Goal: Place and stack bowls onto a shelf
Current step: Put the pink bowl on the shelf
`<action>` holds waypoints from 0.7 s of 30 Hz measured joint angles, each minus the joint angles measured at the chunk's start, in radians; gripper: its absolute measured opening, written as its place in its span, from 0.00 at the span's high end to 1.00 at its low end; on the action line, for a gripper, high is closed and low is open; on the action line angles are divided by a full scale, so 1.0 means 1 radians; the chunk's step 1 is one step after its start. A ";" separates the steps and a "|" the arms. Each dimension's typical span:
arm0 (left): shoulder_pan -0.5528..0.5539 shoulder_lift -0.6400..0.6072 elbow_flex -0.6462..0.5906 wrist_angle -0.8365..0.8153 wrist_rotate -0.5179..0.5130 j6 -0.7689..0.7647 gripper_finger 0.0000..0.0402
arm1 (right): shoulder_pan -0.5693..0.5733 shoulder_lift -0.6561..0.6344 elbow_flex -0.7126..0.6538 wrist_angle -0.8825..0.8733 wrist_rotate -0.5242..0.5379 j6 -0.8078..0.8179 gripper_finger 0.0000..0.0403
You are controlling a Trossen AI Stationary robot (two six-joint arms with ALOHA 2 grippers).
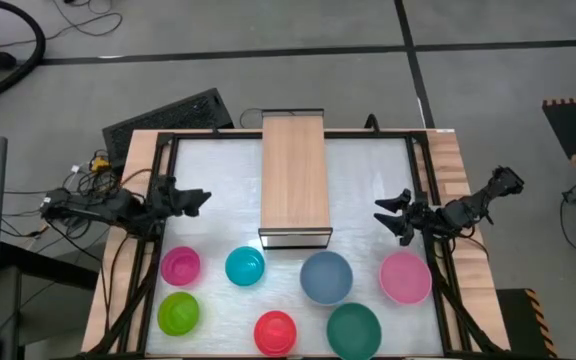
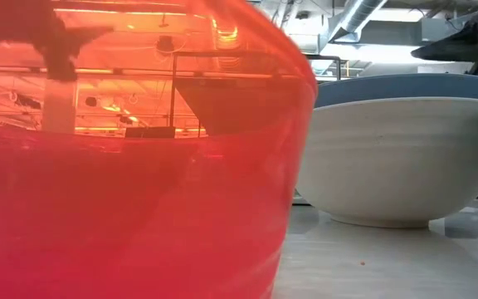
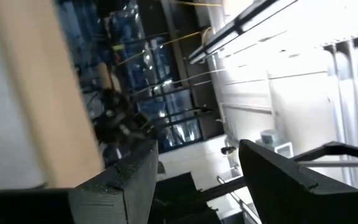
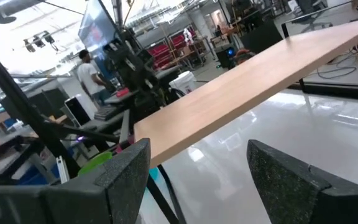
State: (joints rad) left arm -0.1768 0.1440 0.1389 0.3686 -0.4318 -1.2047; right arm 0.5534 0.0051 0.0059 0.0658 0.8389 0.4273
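Nearest me I see seven bowls in two loose rows: red bowl [image 1: 275, 331], lime [image 1: 178, 312] and dark green [image 1: 354, 329] in front; magenta [image 1: 180, 265], cyan [image 1: 245, 266], grey-blue [image 1: 326, 277] and pink [image 1: 405, 277] behind. Beyond them the shelf [image 1: 294, 180] runs lengthwise away from me — bare. Left gripper [image 1: 196, 198] and right gripper [image 1: 390, 218] flank it, jaws wide, holding nothing.

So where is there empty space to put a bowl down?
The shelf top is bare. The white table is free on both sides of it, between shelf and each waiting arm. It is crowded along the near edge, from the magenta bowl to the pink bowl.
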 joint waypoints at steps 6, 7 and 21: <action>0.001 0.190 0.187 -0.010 -0.020 0.209 0.48 | 0.000 0.000 0.000 0.015 0.000 0.073 0.27; 0.001 0.226 0.219 -0.025 -0.017 0.226 0.48 | 0.000 0.000 0.000 0.020 -0.001 0.108 0.27; 0.002 0.552 0.639 -0.309 0.165 0.418 0.48 | 0.000 0.000 0.033 0.243 -0.001 0.413 0.27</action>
State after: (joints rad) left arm -0.1749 0.6963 0.7776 0.0598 -0.2667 -0.7868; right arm 0.5537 0.0051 0.0391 0.3084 0.8383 0.8406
